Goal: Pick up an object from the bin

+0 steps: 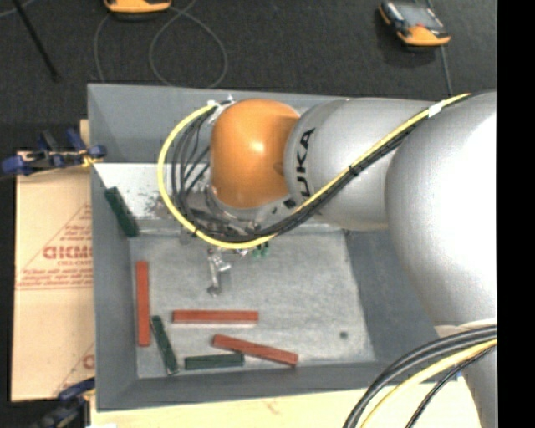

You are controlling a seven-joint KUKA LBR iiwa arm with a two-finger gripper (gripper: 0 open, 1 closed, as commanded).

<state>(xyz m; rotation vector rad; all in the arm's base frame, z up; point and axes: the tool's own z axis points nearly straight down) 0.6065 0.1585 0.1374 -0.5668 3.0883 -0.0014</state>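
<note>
Six sticks lie loose in the bin (318, 284), three red and three dark green. The jaws hang just beyond the level red stick (215, 317); wide or narrow, I cannot tell. This looks like the approach. Next they must descend squarely across that stick. A slanted red stick (255, 350) and a green stick (214, 362) lie near its other side, not blocking.

Floor (292, 50) across top of view: dark, nearly black, w/ fine speckled texture, carpet-like. Thin pale cable (226, 50) lies on it in a loose loop, upper left of centre. Dark straight line (38, 46) runs diagonally at far upper left; can't tell what it is. Two orange-and-black objects sit at top edge: left one (138, 4) cut off by frame, right one (414, 22) w/ thin cord trailing down. Light even, no hard shadows.
</note>
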